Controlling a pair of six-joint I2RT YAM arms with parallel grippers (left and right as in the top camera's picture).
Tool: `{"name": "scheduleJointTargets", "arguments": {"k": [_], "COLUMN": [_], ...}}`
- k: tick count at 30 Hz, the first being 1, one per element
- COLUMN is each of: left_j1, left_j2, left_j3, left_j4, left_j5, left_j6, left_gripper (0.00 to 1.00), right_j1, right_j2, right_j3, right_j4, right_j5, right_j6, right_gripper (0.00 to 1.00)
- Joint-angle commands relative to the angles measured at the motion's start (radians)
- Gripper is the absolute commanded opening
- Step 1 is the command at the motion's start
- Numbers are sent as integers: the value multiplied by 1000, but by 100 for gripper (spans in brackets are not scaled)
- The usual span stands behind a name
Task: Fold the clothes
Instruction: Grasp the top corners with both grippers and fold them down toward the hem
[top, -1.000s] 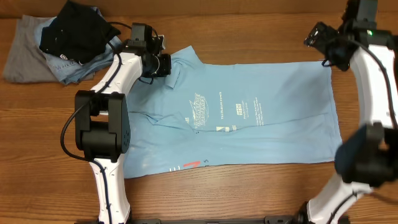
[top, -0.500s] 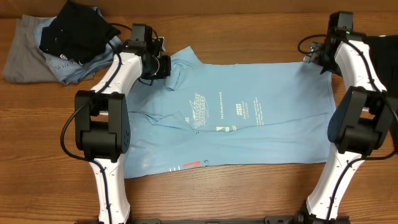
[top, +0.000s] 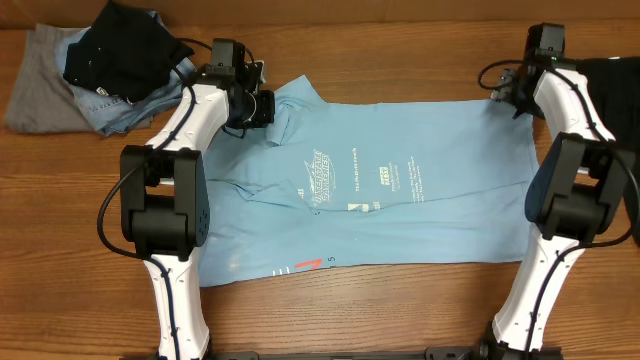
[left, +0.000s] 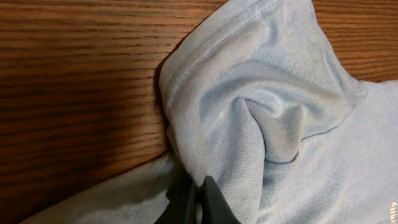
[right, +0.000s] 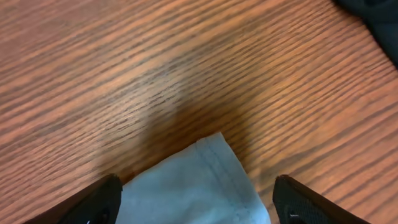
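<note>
A light blue T-shirt (top: 420, 190) lies spread flat on the wooden table, its small white print facing up. My left gripper (top: 262, 108) is at the shirt's upper left, by the sleeve. In the left wrist view it (left: 200, 202) is shut on a bunched fold of the blue cloth (left: 261, 112). My right gripper (top: 510, 95) hovers at the shirt's upper right corner. In the right wrist view it (right: 199, 202) is open, and the hemmed corner (right: 208, 180) lies between the two dark fingertips (right: 99, 200) without touching either.
A heap of other clothes sits at the back left: a grey garment (top: 40, 95), blue denim (top: 100, 105) and a black piece (top: 125, 50) on top. Another dark cloth (top: 615, 85) lies at the right edge, also seen in the right wrist view (right: 376, 18).
My right arm has come down over the shirt's upper right corner, its jaws narrowing a little. The left gripper has kept its grip and place.
</note>
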Motion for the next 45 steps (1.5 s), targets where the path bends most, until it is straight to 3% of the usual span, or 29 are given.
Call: {"name": "scheduleJointTargets", "arguments": {"k": [1, 12, 16, 20, 28, 33, 45], "left_j1": [-13, -13, -13, -13, -13, -13, -13], "left_j2": [4, 4, 4, 4, -37, -130, -285], "left_j3": [23, 23, 23, 23, 23, 23, 23], "left_j4": [-3, -3, -1, -2, -19, -103, -316], "left_j5": [0, 0, 0, 0, 1, -6, -179], "left_j6": [4, 4, 4, 5, 5, 31, 27], "left_gripper": [4, 4, 4, 4, 4, 4, 4], "right_j1": [0, 1, 1, 1, -7, -24, -40], "right_j2": [27, 75, 78, 78, 77, 76, 0], "right_j3": [26, 26, 25, 25, 55, 111, 164], "right_j4": [10, 13, 17, 8, -45, -126, -340], "right_j5": [5, -10, -9, -8, 40, 40, 40], "right_j6": [2, 8, 11, 11, 46, 97, 301], "right_gripper": [82, 79, 56, 40, 21, 4, 4]}}
